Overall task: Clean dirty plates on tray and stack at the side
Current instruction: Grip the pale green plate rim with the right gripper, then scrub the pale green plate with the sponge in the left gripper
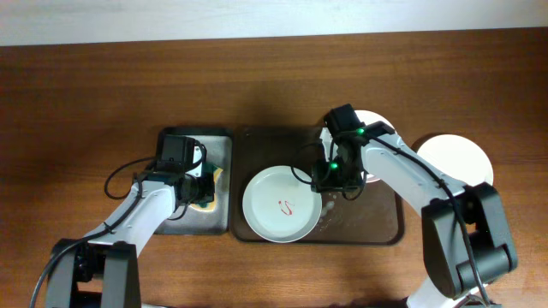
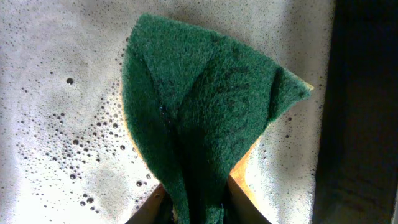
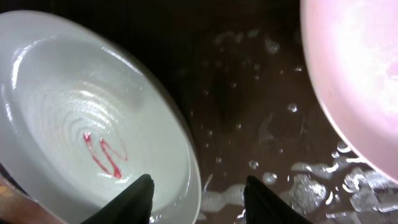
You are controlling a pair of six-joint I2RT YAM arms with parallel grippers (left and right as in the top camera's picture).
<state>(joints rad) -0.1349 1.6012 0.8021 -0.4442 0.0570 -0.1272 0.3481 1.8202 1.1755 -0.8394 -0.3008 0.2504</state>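
The pale green plate [image 1: 281, 204] with red scribble marks lies on the left half of the dark brown tray [image 1: 377, 227]. In the right wrist view [image 3: 93, 124] its rim runs between my fingers. My right gripper [image 1: 330, 177] [image 3: 199, 202] is open, one finger over the plate's inside, the other over the wet tray floor [image 3: 249, 93]. The pinkish plate [image 3: 354, 81] sits at the tray's far right, mostly under my right arm [image 1: 373, 119]. The white plate [image 1: 455, 158] lies on the table right of the tray. My left gripper [image 1: 203, 184] [image 2: 196, 208] is shut on a green sponge [image 2: 205, 106].
A smaller grey tray [image 1: 218, 150] with a black rim stands left of the brown tray and holds soapy water [image 2: 56, 124]. Suds and water drops [image 3: 323, 186] lie on the brown tray. The wooden table [image 1: 86, 103] reaches a pale wall at the back.
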